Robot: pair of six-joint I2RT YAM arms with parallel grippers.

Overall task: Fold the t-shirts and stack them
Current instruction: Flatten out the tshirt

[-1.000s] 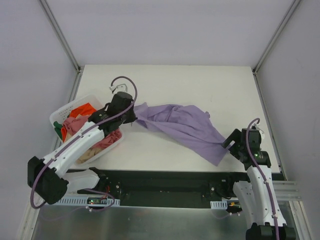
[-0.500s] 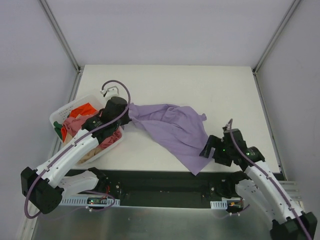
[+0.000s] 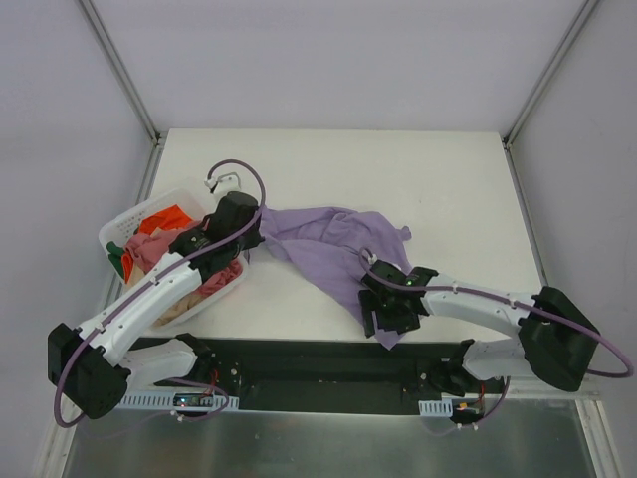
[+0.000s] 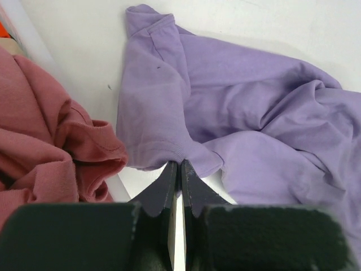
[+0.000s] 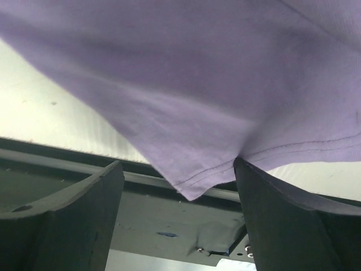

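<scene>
1. The step in hand is spreading the lavender t-shirt (image 3: pixel 328 244) flat for folding. It lies crumpled on the bench (image 3: pixel 448 179), from just beside the basket (image 3: pixel 107 237) to the near edge.
2. The left tool (image 4: pixel 180 166) is pinched closed on the shirt's edge, near the salmon pink t-shirt (image 4: pixel 51 147).
3. The right tool (image 5: pixel 177 169) gapes wide around the hanging corner, gripping nothing.
4. Next, I judge, the right tool must close on that corner, then both pull apart to smooth the cloth.
</scene>
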